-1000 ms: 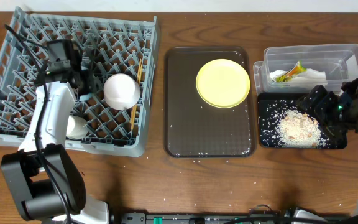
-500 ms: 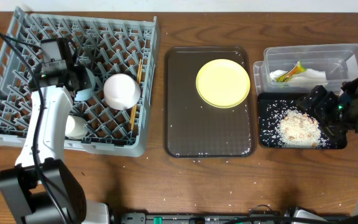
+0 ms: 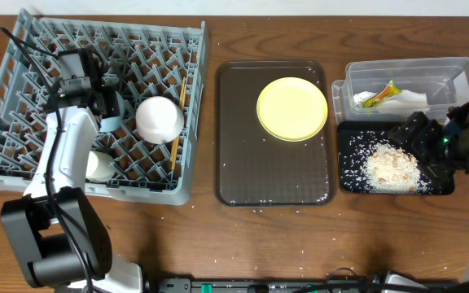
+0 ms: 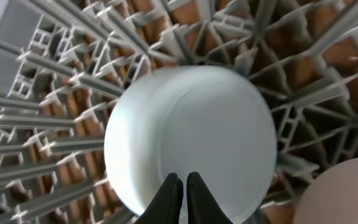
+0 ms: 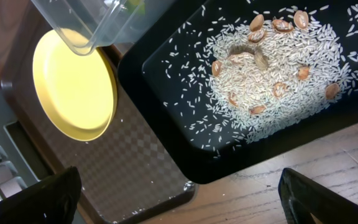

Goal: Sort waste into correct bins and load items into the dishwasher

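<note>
Your left gripper has its 2 fingers almost together in front of the light blue bowl, so I judge it is not gripping it. The bowl fills the view just ahead of the fingertips, tilted among the pegs of the dish rack, with what looks like its underside facing the camera.

The risk would be the hold itself, once you grip the bowl. A rim pinch on a slick surface may let the bowl swivel or slip if you let go before it seats between pegs. It could then roll against the white bowl just right of the fingers. A finger could also snag a peg.

The bowl looks pale, smooth, glossy and thin-walled.

Your right gripper hangs spread wide, holding nothing, with the food scraps ahead of its fingers in the black tray.
</note>
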`<state>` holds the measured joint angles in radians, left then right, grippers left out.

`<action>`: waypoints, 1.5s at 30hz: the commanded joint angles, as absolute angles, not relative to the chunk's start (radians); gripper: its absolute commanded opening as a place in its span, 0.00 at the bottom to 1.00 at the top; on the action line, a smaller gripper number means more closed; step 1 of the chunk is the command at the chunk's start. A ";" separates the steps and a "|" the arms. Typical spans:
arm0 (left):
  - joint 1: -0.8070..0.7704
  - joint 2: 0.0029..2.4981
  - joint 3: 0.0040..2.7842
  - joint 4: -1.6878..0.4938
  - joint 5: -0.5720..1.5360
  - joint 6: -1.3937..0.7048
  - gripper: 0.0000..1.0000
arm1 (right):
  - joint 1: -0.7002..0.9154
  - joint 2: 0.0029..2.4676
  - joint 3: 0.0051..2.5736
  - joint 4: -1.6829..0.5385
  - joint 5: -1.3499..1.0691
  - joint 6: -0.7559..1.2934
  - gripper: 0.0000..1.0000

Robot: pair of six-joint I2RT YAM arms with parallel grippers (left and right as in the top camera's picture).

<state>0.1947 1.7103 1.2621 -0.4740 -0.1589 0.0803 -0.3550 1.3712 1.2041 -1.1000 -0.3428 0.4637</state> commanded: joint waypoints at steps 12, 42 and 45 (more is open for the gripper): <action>0.206 1.693 1.262 -0.566 -0.325 -0.020 0.08 | -0.359 1.354 1.215 -1.100 -0.345 0.474 0.99; 0.260 1.729 1.262 -0.518 -0.386 -0.021 0.08 | -0.359 1.354 1.215 -1.100 -0.345 0.474 0.99; 0.272 1.734 1.262 -0.542 -0.386 -0.020 0.08 | -0.359 1.354 1.215 -1.100 -0.345 0.474 0.99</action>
<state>0.2565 1.7317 1.2625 -0.5266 -0.3580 -0.0021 -0.3550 1.3712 1.2041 -1.1004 -0.3431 0.4637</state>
